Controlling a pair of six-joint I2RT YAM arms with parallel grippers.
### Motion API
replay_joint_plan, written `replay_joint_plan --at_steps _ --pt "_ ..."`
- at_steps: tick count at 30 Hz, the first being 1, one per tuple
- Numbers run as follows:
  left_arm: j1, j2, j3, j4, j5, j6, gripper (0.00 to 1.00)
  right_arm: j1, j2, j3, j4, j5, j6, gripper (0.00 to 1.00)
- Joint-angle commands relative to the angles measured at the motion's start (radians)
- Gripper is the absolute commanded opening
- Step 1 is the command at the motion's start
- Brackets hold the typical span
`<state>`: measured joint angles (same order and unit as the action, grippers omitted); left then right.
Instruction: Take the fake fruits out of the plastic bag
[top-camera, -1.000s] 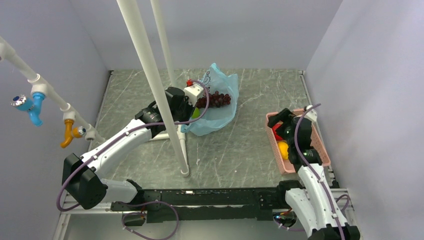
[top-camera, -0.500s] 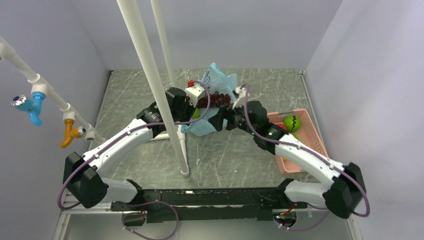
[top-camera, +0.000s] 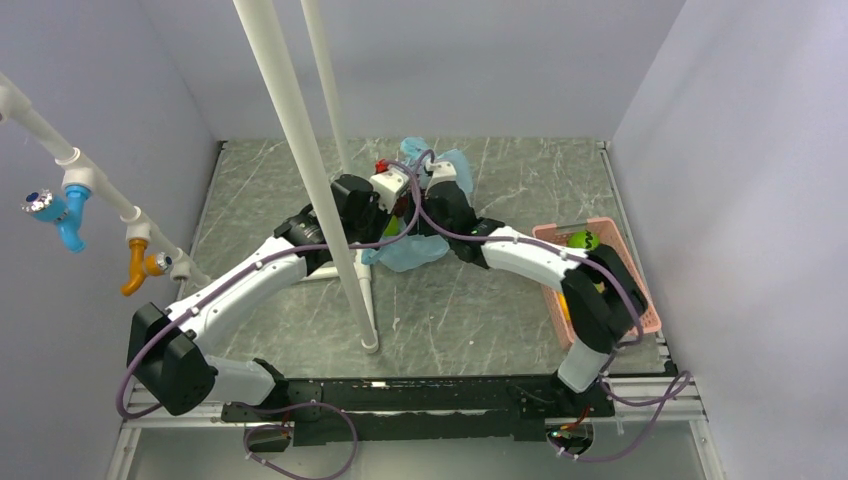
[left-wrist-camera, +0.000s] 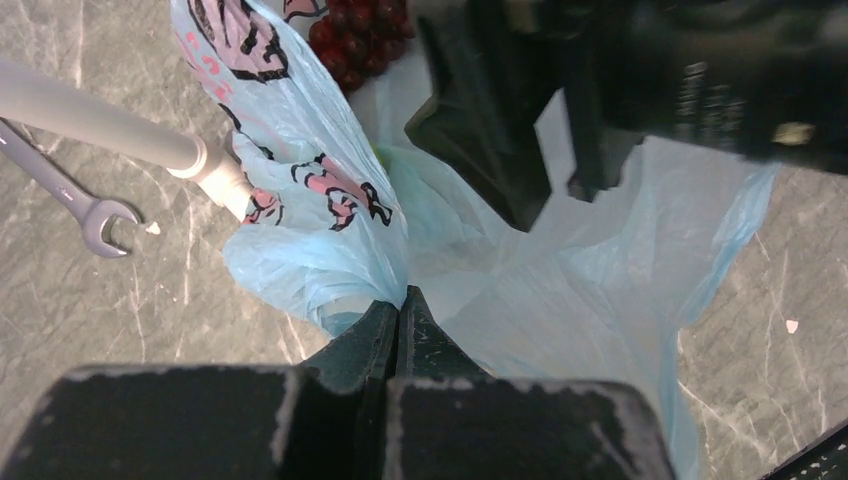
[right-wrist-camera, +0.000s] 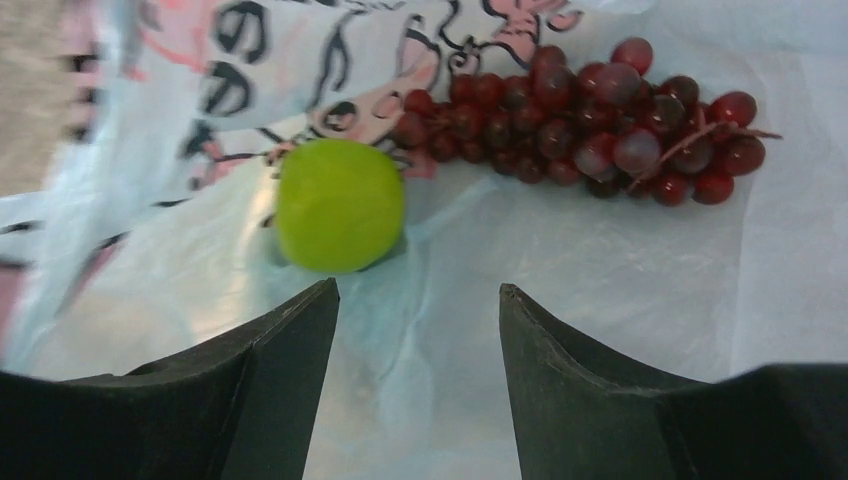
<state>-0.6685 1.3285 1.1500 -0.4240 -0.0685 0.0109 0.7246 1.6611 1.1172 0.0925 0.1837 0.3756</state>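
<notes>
The light blue-green plastic bag (top-camera: 418, 250) lies at the table's middle back. My left gripper (left-wrist-camera: 400, 300) is shut on a bunched edge of the bag (left-wrist-camera: 300, 230) and holds its mouth open; in the top view the left gripper (top-camera: 376, 226) is beside the white pole. My right gripper (right-wrist-camera: 418, 295) is open and empty inside the bag (right-wrist-camera: 620, 260), just short of a round green fruit (right-wrist-camera: 340, 205). A dark purple grape bunch (right-wrist-camera: 590, 120) lies beyond it. The grapes (left-wrist-camera: 355, 35) and the right gripper (left-wrist-camera: 560, 150) also show in the left wrist view.
A pink slotted tray (top-camera: 645, 305) at the right holds a green striped fruit (top-camera: 582, 240). Two white poles (top-camera: 300, 150) stand over the left arm. A wrench (left-wrist-camera: 60, 185) lies on the marble table left of the bag.
My right arm swung from the pink tray across to the bag and now reaches into its mouth, open. A green fruit now lies in the tray. My left gripper kept its hold.
</notes>
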Motion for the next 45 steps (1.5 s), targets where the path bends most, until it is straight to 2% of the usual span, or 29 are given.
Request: replay_joint_plan --at_steps 1,4,8,10,12,17,21,24,26,29,32,36,41,43,45 --pt "-0.006 0.042 0.033 0.014 0.035 -0.032 0.00 -0.001 0.070 0.055 0.061 0.128 0.003 0.64" --pt "-0.028 0.056 0.030 0.010 0.043 -0.045 0.00 0.012 0.049 -0.044 0.152 0.062 0.016 0.65" --pt "-0.103 0.054 0.015 -0.036 -0.080 0.027 0.00 0.041 0.004 -0.181 0.235 -0.008 0.085 0.67" --pt "-0.108 0.058 0.010 -0.065 -0.124 0.031 0.00 0.065 0.006 -0.237 0.255 -0.011 0.125 0.67" --pt "-0.101 0.069 0.007 -0.078 -0.099 0.045 0.00 0.088 0.005 -0.295 0.303 0.007 0.153 0.67" --pt "-0.053 0.125 0.025 -0.165 -0.100 0.038 0.00 0.104 -0.018 -0.494 0.546 0.013 0.242 0.69" --pt "0.044 0.058 -0.058 -0.131 0.053 -0.004 0.00 0.104 -0.099 -0.623 0.727 0.007 0.241 0.71" --pt "0.053 0.006 -0.089 -0.123 0.133 -0.056 0.00 0.104 -0.150 -0.615 0.670 0.039 0.235 0.72" --pt "0.054 -0.025 -0.102 -0.119 0.150 -0.087 0.14 0.104 -0.176 -0.623 0.660 0.065 0.239 0.73" --pt "0.061 -0.052 -0.110 -0.123 0.178 -0.121 0.45 0.104 -0.190 -0.597 0.640 0.067 0.223 0.74" --pt "0.071 -0.065 -0.090 -0.126 0.195 -0.136 0.62 0.103 -0.171 -0.542 0.606 0.046 0.218 0.76" --pt "0.094 -0.032 -0.029 -0.138 0.180 -0.107 0.77 0.104 -0.124 -0.450 0.585 0.042 0.200 0.82" --pt "0.147 0.072 0.060 -0.171 0.162 -0.061 0.77 0.095 -0.018 -0.284 0.529 0.043 0.124 0.90" --pt "0.159 0.089 0.068 -0.160 0.141 -0.043 0.69 0.086 0.023 -0.233 0.507 0.041 0.123 0.91" --pt "0.171 0.085 0.042 -0.124 0.144 -0.032 0.56 0.084 0.061 -0.188 0.485 0.042 0.122 0.91"
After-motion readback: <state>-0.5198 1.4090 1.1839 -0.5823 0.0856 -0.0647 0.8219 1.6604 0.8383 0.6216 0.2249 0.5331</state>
